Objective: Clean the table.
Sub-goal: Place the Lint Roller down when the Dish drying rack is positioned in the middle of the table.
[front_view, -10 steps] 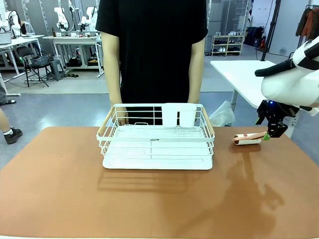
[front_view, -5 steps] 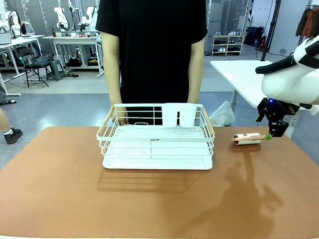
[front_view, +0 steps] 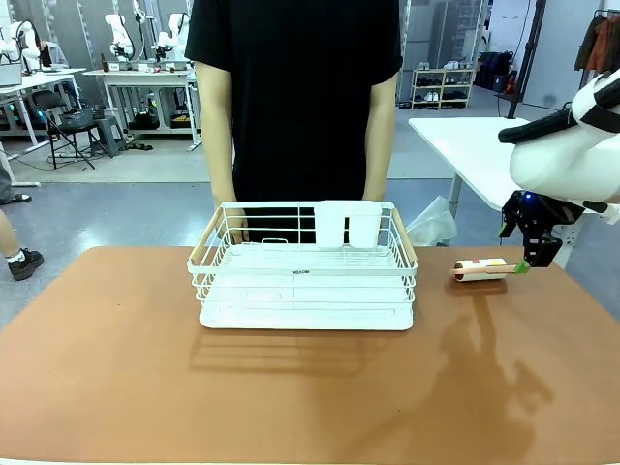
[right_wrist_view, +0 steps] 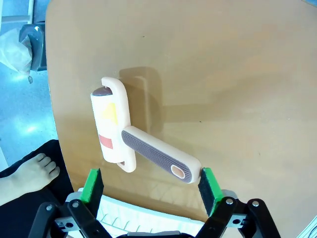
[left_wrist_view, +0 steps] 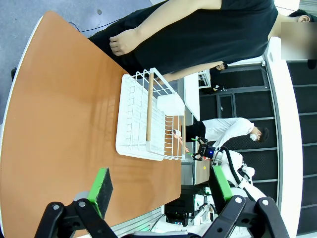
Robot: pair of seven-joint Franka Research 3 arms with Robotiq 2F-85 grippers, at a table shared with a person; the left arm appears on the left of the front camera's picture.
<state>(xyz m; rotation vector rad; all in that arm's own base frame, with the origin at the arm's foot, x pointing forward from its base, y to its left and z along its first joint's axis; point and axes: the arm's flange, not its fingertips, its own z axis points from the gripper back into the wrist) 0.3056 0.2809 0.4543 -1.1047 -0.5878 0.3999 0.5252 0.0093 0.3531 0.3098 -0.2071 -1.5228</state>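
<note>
The reddish-brown table point(front_view: 291, 387) carries a lint roller point(front_view: 481, 269) near its far right edge. In the right wrist view the roller point(right_wrist_view: 115, 124) rests tilted on the table point(right_wrist_view: 223, 74), its grey-ribbed handle point(right_wrist_view: 158, 158) pointing toward me. My right gripper point(front_view: 536, 254) hangs just above the handle's end, open; the end sits between the fingers point(right_wrist_view: 150, 186), close beside one green pad point(right_wrist_view: 208, 184). My left gripper point(left_wrist_view: 161, 186) is open and holds nothing, high over the near edge of the table point(left_wrist_view: 64, 124).
A white wire rack point(front_view: 305, 266) with two white cups stands at the table's far middle. A person in a black shirt point(front_view: 295, 97) stands right behind it, hands down by the rack. A smaller white table point(front_view: 475, 140) stands at the far right.
The right gripper opened and let go of the roller's handle, then lifted slightly. The roller, tilted before, still rests tilted on the table.
</note>
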